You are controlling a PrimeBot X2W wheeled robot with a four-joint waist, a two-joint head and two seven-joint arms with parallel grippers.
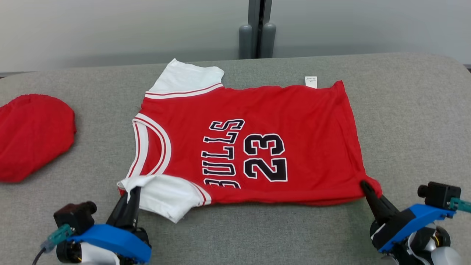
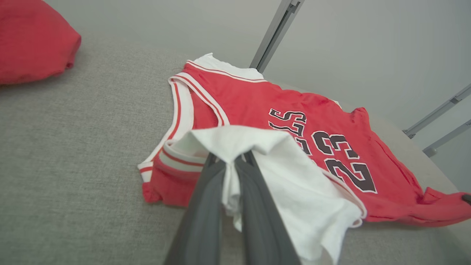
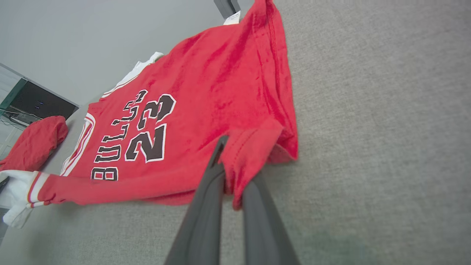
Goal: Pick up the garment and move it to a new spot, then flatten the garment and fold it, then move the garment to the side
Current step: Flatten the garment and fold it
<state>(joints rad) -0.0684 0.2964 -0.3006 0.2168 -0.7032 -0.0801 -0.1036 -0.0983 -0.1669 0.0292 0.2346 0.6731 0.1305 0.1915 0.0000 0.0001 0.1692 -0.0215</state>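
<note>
Left gripper (image 2: pixel 230 160) jaws tight on white sleeve (image 2: pixel 294 176) of garment (image 1: pixel 279 106); right gripper (image 3: pixel 235 165) jaws tight on its red hem corner (image 3: pixel 250 151)

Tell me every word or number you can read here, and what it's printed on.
"BULLS": black letters outlined white, on the red jersey.
"23": same style, beside that word on the jersey.
White tag at the jersey's far edge: print too small to read.
Red cloth at the left: no writing visible.
</note>
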